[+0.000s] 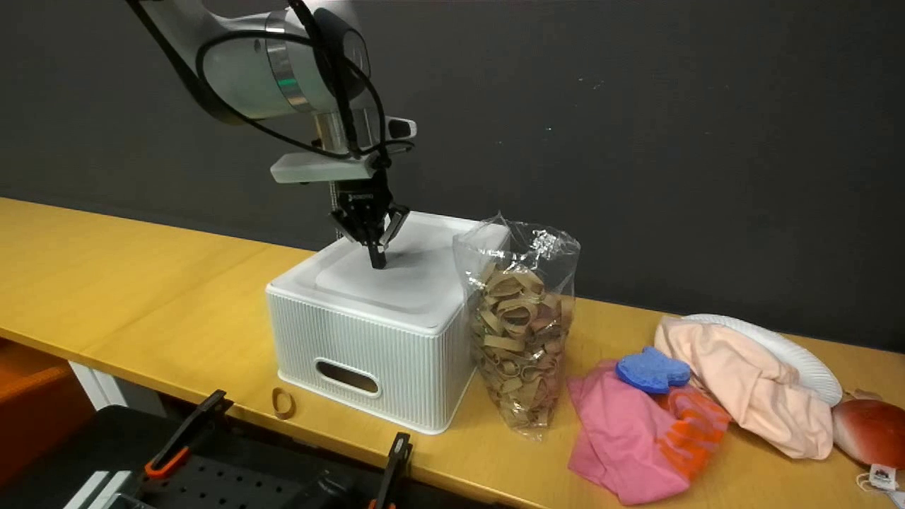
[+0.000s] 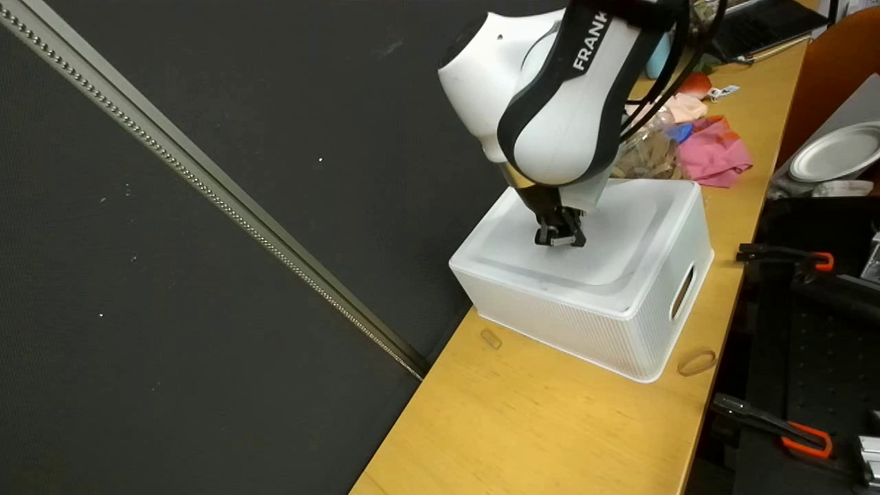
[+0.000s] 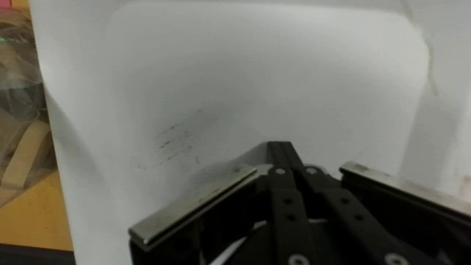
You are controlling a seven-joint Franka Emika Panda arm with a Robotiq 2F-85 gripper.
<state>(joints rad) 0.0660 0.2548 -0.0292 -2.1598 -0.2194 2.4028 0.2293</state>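
Dark wall (image 1: 636, 141), yellow tabletop (image 1: 141, 276), white box (image 1: 375, 332) beneath clenched jaws

Tightly clenched, finger against finger, the jaws of the arm (image 1: 254, 74) point straight down at the flat top of the white box, near its middle. In the wrist view the fingertips (image 3: 274, 148) meet right over the white surface, with faint dark scuffs (image 3: 174, 137) near them; whether they touch it or stop just short cannot be told.

The white box stands on the tabletop close to the front edge, its handle slot (image 1: 348, 377) low on the side facing that edge. It fills most of the depth between wall and front edge, leaving a narrow strip of wood where a loose tan band (image 1: 276, 405) lies. Two black-and-orange clamps (image 1: 191, 429) sit at the front edge. A clear bag (image 1: 527, 339) of similar bands stands close beside the box; beyond it lie a pink cloth (image 1: 626, 438), a blue piece (image 1: 652, 370), a peach cloth (image 1: 749, 392), a white plate (image 1: 813, 364) and a round red thing (image 1: 871, 431). The longest stretch of visible wood runs from the opposite side of the box along the wall.

In an exterior view a second band (image 2: 493, 344) shows near the wall, along with a black laptop (image 2: 763, 27) past the cloths; there the arm partly covers the bag. Only the wrist view brings out the scuffs.
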